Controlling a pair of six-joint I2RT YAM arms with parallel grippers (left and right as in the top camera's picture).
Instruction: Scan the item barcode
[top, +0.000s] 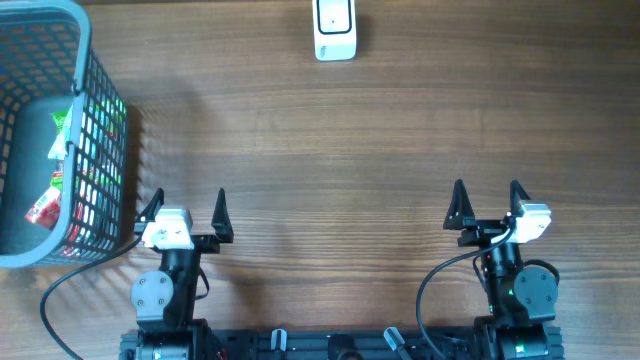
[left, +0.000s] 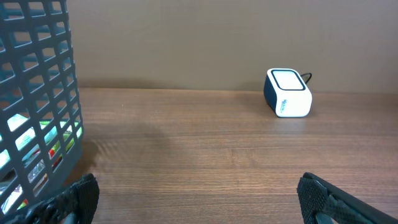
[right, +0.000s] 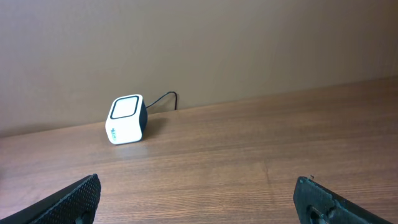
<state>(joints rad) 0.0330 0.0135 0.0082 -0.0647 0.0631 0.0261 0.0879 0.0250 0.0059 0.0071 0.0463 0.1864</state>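
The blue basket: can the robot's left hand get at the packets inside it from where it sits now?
Probably yes. The left hand stands open and empty beside the basket, whose top is uncovered. It would have to rise over the mesh wall to reach the packets.

Wht scanner (top: 335, 30) upright, far ctr

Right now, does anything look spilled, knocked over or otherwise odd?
Nothing stands out. The scanner sits upright, packets lie inside the basket, and the left gripper and right gripper are open and empty.
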